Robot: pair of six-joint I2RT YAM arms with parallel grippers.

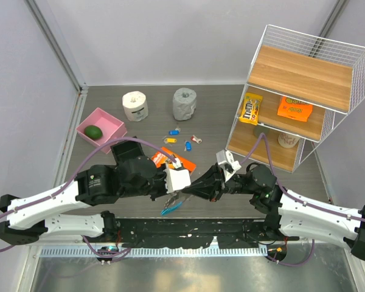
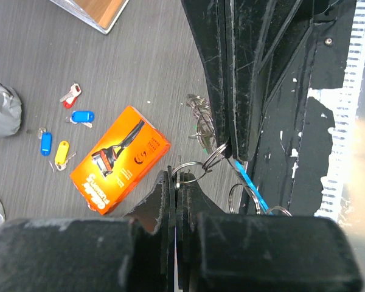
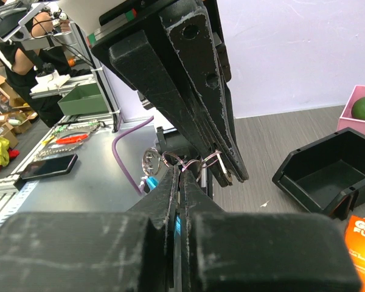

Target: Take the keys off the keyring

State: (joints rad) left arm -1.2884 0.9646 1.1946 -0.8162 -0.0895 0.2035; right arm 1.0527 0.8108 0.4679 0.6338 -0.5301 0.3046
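Observation:
My left gripper [image 1: 174,193] and right gripper [image 1: 185,193] meet tip to tip high over the table's front middle. In the left wrist view the left gripper [image 2: 177,180] is shut on a small wire split ring [image 2: 193,165]. It links to the light-blue keyring [image 2: 250,184], which runs out from the right gripper's shut fingers [image 2: 234,91]. The grey keys [image 2: 201,125] hang bunched just behind. In the right wrist view the right gripper [image 3: 182,173] is shut, with the blue keyring [image 3: 177,224] showing between its fingers. The keyring's blue end also shows from above [image 1: 168,210].
An orange razor box [image 1: 168,156] lies just behind the grippers. Small blue, yellow and pink tagged pieces [image 1: 174,131] lie beyond it. A white roll [image 1: 135,105] and a grey roll [image 1: 184,102] stand at the back. A pink box [image 1: 109,125] is left, a wire shelf [image 1: 304,42] right.

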